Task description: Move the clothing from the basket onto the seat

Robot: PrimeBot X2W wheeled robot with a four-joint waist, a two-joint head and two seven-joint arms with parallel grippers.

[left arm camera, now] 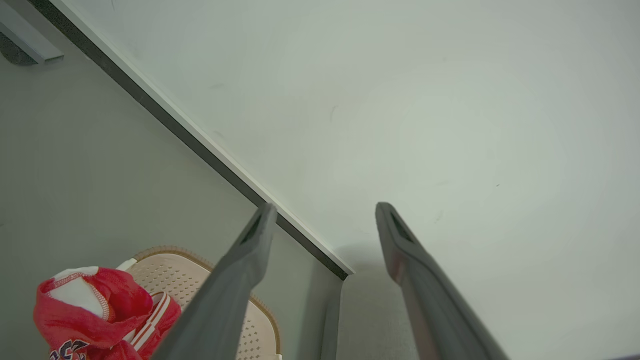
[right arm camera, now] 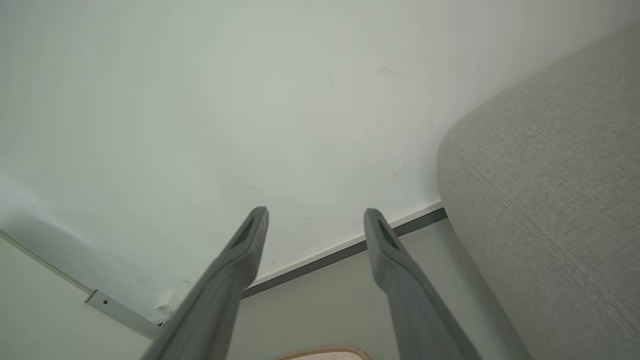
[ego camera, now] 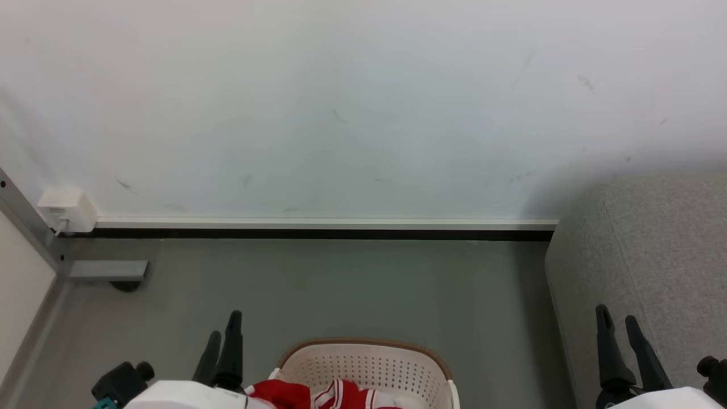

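Observation:
The cream-white basket [ego camera: 369, 366] with a brown rim stands on the floor at the bottom centre of the head view. The red jersey [ego camera: 309, 395] with white striped trim lies bunched inside it, also seen as a red heap [left arm camera: 95, 312] in the left wrist view beside the basket [left arm camera: 250, 330]. The grey sofa [ego camera: 653, 267] rises at the right, large in the right wrist view [right arm camera: 550, 200]. My left gripper [ego camera: 223, 332] stands open left of the basket, holding nothing. My right gripper [ego camera: 616, 321] stands open in front of the sofa, also holding nothing.
A white wall [ego camera: 341, 102] with a white-and-black skirting board [ego camera: 318, 227] runs across ahead. A white socket box [ego camera: 65, 209] and a grey metal frame with a foot [ego camera: 105, 271] sit at the left. Grey floor [ego camera: 352, 284] lies between basket and wall.

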